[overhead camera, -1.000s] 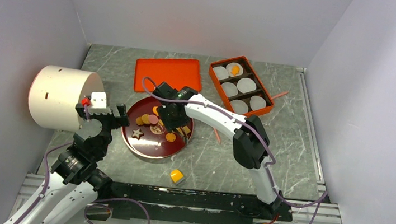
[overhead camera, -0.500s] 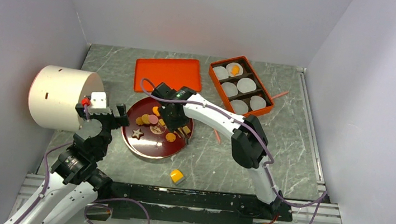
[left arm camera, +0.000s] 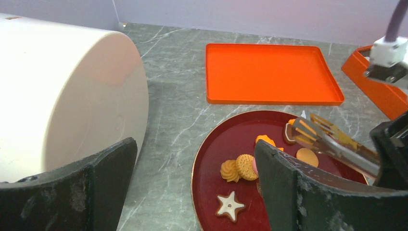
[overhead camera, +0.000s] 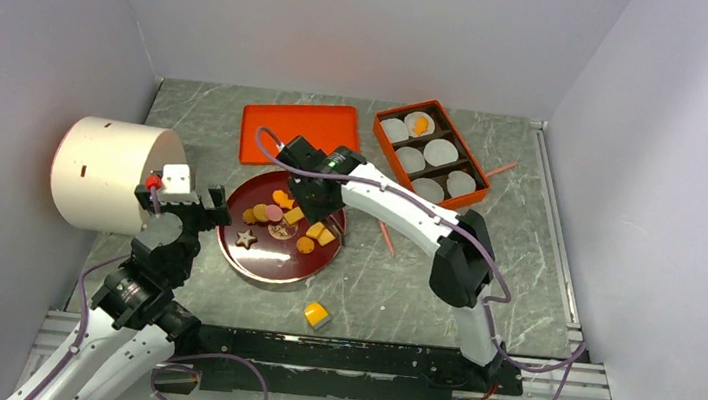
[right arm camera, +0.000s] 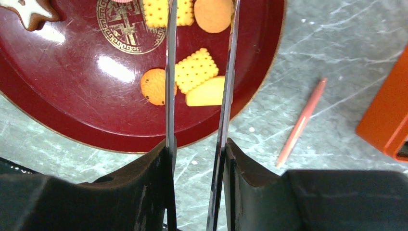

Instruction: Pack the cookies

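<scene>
The cookies (overhead camera: 273, 215) lie on a dark red round plate (overhead camera: 263, 256): orange and yellow round and square ones, and a brown star with white icing (overhead camera: 246, 239). My right gripper (overhead camera: 316, 194) is over the plate's far right part, shut on metal tongs (right arm camera: 169, 72) whose two blades are spread apart above a square cookie (right arm camera: 195, 70) and a round one (right arm camera: 153, 86). The blade tips are cut off at the top of the right wrist view. My left gripper (left arm camera: 192, 183) is open and empty at the plate's left rim, near the star (left arm camera: 229, 206).
An orange box (overhead camera: 430, 151) of white paper cups stands at the back right, one cup holding an orange cookie (overhead camera: 420, 124). A flat orange tray (overhead camera: 299, 131) lies behind the plate. A white cylinder (overhead camera: 111, 174) lies left. A yellow cube (overhead camera: 316, 313) and pink sticks (overhead camera: 385, 236) lie on the table.
My right gripper has drawn back toward the far side of the plate with the tongs, uncovering yellow and orange cookies that it hid. The left arm has not moved.
</scene>
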